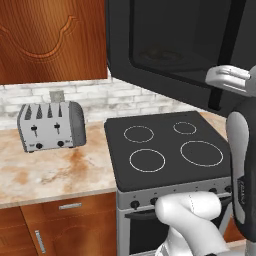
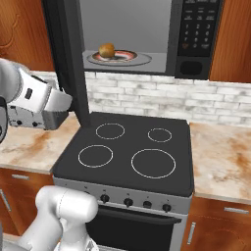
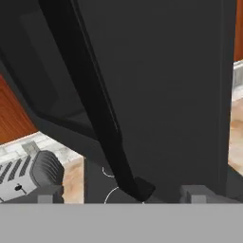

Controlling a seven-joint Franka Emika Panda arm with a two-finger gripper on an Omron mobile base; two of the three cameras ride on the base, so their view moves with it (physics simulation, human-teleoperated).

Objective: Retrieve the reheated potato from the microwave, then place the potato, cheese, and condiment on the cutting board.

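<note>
Glossy black microwave point(image 2: 196, 39) door with dark glass, brushed-metal toaster point(image 1: 51, 126), matt black stovetop point(image 2: 130, 149), mottled marble-look countertop point(image 1: 45, 170), polished reddish wood cabinets point(image 1: 50, 40), rough pale brick backsplash point(image 2: 162, 98)

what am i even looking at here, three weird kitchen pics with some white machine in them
It is a computer-rendered kitchen with a white robot arm on a base that can drive. Two pictures come from cameras on that base, behind the arm to its left and to its right, so they show one scene from two sides. The third comes from a camera on the arm's hand, looking along its pincer.

Above a black stove hangs a microwave with its door swung open. Inside sits a golden-brown potato on a plate. A silver toaster stands on the marble counter to the stove's left.

The pincer is right up against the open door, its two fingertips spread apart with the door's handle running between them. It holds nothing.
</note>
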